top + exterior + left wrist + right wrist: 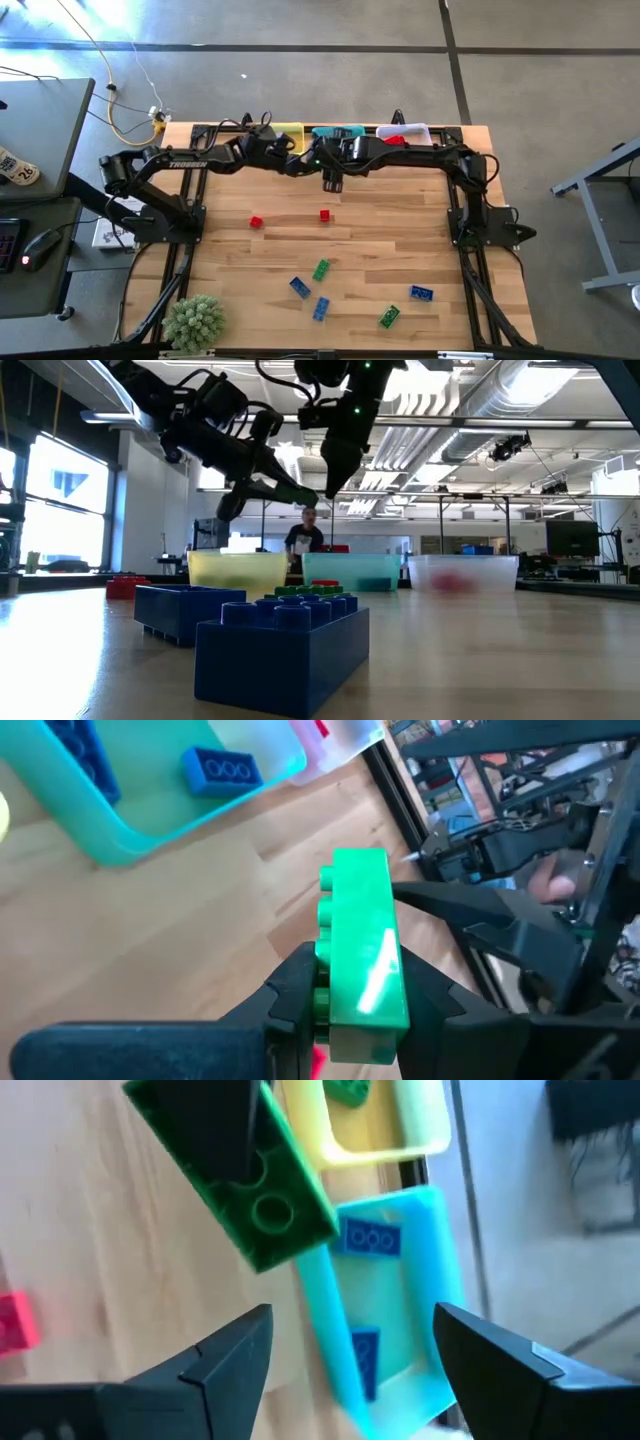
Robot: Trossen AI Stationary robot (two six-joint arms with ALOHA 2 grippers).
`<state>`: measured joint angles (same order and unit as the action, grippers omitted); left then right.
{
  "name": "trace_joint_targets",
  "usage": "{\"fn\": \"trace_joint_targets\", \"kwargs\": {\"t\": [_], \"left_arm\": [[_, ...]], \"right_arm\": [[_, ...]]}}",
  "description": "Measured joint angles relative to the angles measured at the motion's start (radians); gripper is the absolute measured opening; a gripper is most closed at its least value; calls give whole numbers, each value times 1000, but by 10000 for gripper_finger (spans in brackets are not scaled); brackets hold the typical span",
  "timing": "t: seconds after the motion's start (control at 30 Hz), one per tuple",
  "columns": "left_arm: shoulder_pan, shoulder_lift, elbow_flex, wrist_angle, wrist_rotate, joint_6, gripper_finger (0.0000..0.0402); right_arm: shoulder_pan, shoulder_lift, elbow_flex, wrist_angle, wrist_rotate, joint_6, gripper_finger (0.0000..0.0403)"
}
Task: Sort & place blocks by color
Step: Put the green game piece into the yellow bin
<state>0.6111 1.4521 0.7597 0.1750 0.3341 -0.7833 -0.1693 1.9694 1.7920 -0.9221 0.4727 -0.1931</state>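
High view: sort is partway, with seven blocks loose on the table [400, 250], namely two red [256, 222] [325, 215], two green [321, 269] [389, 317] and three blue [299, 287] [321, 309] [421, 293]. Three bins sit in a row at the far edge: yellow bin [291, 131], teal bin [330, 131], clear bin [412, 131]. Right wrist view shows one green piece already in the yellow bin [350, 1090] and two blue ones in the teal bin [371, 1238] [363, 1360]; the clear bin holds something red, count not readable. Left gripper [350, 1010] is clamped on a green block [362, 955], carried in the air near the bins, close to the teal one, so this block is in transit and not yet dropped. Right gripper [350, 1350] hangs just beside it over the near side of the bins, jaws spread wide and empty; the held green block [250, 1190] appears just ahead of it. Judgement: yellow looks to be the green destination, so the held block needs moving over that bin before release. Remaining after that: seven pickups, all well apart from the bins
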Motion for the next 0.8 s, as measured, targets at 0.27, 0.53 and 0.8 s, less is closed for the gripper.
{"fn": "trace_joint_targets", "kwargs": {"t": [0.27, 0.53, 0.8], "left_arm": [[26, 0, 0, 3, -5, 164, 73], [64, 0, 1, 7, -23, 374, 73], [77, 0, 105, -44, -40, 559, 73]], "right_arm": [[13, 2, 48, -90, -37, 388, 264], [15, 2, 56, -90, -100, 655, 264], [9, 2, 56, -90, -69, 769, 264]]}}
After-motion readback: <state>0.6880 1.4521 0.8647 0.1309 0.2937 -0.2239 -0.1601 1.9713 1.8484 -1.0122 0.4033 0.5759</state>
